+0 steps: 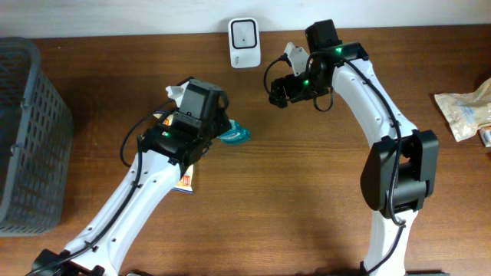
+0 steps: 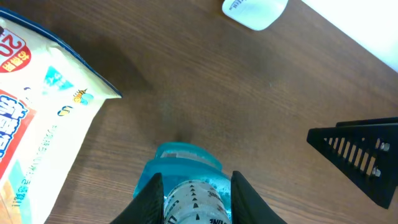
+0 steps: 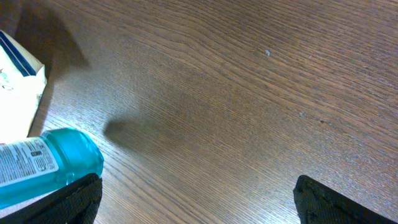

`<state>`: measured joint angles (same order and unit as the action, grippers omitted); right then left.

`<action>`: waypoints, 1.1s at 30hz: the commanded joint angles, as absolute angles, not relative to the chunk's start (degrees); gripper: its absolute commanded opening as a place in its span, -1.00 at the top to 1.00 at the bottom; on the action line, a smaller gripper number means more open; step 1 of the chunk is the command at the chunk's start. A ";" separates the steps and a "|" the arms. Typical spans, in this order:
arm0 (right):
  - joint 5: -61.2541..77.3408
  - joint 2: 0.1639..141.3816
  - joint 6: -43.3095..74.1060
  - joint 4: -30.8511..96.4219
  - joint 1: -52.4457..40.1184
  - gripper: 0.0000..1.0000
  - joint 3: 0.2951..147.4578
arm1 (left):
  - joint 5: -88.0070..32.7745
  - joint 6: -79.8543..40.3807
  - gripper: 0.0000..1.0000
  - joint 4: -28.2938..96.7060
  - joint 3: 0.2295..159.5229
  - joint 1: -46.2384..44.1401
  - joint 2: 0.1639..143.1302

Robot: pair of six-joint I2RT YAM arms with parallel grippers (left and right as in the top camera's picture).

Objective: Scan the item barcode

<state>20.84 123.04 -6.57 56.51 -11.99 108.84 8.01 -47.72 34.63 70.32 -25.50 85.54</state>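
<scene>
A blue bottle (image 1: 236, 134) with a white printed label is clamped between the fingers of my left gripper (image 1: 222, 130), well above the table's middle. In the left wrist view the bottle (image 2: 186, 186) fills the gap between the black fingers (image 2: 149, 199). The white barcode scanner (image 1: 244, 32) stands at the table's far edge, and the left wrist view shows it (image 2: 255, 11) ahead of the bottle. My right gripper (image 1: 278, 90) hovers open to the right of the bottle, holding nothing. Its view shows the bottle (image 3: 50, 165) at lower left.
A grey mesh basket (image 1: 23, 130) stands at the left edge. A snack bag (image 1: 186, 182) lies under my left arm, and it appears again (image 2: 37, 124) in the left wrist view. A crumpled packet (image 1: 464, 111) lies at the far right.
</scene>
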 commanded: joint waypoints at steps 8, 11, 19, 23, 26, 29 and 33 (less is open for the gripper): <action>21.37 122.61 -6.55 56.51 -12.03 -0.97 108.62 | 10.59 -46.35 0.46 33.12 72.58 -27.14 88.68; 21.37 122.63 -6.55 56.51 -12.03 -0.97 108.62 | 10.55 -46.35 0.45 32.36 72.58 -27.46 89.17; 21.37 122.61 -6.55 56.71 -12.03 -0.97 108.62 | 10.55 -46.35 0.15 29.54 72.58 -29.87 92.16; 21.37 122.61 -6.55 56.71 -12.03 -0.97 108.62 | 10.55 -46.37 0.11 27.68 72.58 -29.85 92.16; 21.37 122.63 -6.55 56.73 -12.03 -0.97 108.62 | 10.55 -46.37 0.05 27.03 72.60 -29.85 92.16; 21.37 122.61 -6.35 56.71 -12.03 -0.97 108.64 | 10.57 -46.37 -0.01 25.89 72.62 -29.85 92.14; 21.32 122.61 -3.95 56.58 -11.92 -0.97 108.86 | 10.85 -46.37 -0.06 25.28 73.28 -29.82 92.12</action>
